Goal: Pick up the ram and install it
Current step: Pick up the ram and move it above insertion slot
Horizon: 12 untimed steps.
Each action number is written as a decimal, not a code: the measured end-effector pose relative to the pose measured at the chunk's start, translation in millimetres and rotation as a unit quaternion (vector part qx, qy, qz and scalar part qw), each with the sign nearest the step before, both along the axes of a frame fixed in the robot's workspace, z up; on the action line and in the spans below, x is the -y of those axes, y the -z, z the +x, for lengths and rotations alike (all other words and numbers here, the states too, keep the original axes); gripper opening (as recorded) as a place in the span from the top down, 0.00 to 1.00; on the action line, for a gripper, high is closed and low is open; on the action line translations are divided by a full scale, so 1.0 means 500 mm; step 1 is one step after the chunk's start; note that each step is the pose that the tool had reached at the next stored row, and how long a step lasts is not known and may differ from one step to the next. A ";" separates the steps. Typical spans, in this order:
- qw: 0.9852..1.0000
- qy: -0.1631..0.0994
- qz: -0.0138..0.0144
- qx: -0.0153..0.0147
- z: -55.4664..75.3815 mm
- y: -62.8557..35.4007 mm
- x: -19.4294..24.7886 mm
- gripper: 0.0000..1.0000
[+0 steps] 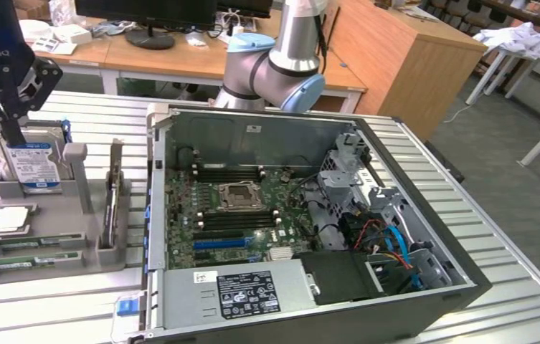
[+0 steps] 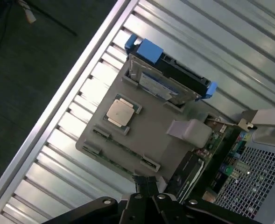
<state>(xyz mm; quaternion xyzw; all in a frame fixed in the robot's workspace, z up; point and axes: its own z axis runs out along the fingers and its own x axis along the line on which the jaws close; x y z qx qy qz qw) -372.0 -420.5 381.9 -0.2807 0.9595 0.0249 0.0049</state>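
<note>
Gripper [image 1: 8, 137] jaws shut, empty, above grey holder [image 1: 64, 215]; ram [image 1: 35, 244] flat in it, seemingly well below, untouched.

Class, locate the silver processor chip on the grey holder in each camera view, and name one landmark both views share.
Exterior view: the processor chip lies on the grey holder, at the exterior view's left.
Wrist view: the chip sits on the same holder, beside the upright hard drive.
Shared landmark: the hard drive, standing in the holder.

We see the slatted metal table [image 1: 40, 308] carrying a grey parts holder [image 1: 64, 215], just beside the open computer case [image 1: 394, 309].
</note>
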 end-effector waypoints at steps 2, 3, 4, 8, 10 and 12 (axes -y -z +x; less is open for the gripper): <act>1.000 -0.019 0.000 0.000 0.000 0.000 0.0000 0.89; 1.000 -0.028 0.000 0.000 0.000 0.000 0.0000 0.89; 0.999 -0.036 0.000 0.000 0.000 0.000 0.0000 0.89; 0.997 -0.073 0.000 0.000 0.000 0.001 0.0000 0.89; 0.996 -0.091 0.000 0.000 0.000 0.001 0.0000 0.89; 0.994 -0.109 0.000 0.000 0.000 0.001 0.0000 0.89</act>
